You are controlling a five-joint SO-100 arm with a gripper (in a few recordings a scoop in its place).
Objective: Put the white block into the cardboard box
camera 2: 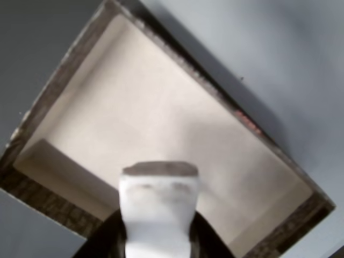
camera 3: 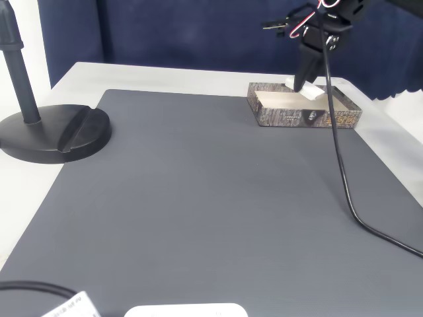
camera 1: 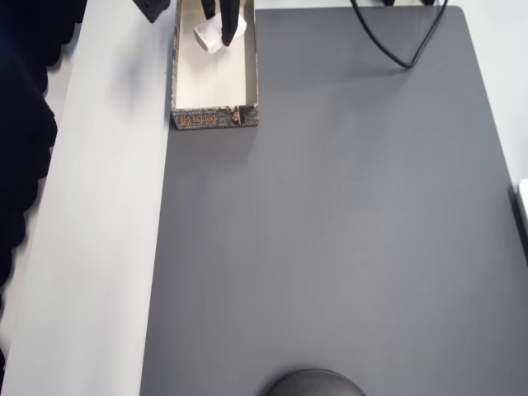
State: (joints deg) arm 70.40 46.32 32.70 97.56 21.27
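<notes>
Smooth grey mat [camera 1: 330,231]; gripper [camera 1: 221,31] pinches white block [camera 1: 216,35] over patterned cardboard box [camera 1: 214,118].

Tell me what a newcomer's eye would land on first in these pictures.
First, the black claw shut on the small off-white rectangular block, held over the shallow patterned cardboard box with a cream interior at the top edge of the overhead view. Next, the wide dark grey mat covering most of the table. In the fixed view, a round black stand base sits at the left.

A grey mat [camera 3: 198,198] covers the white table [camera 3: 79,72], bearing the cardboard box [camera 3: 304,117].
</notes>
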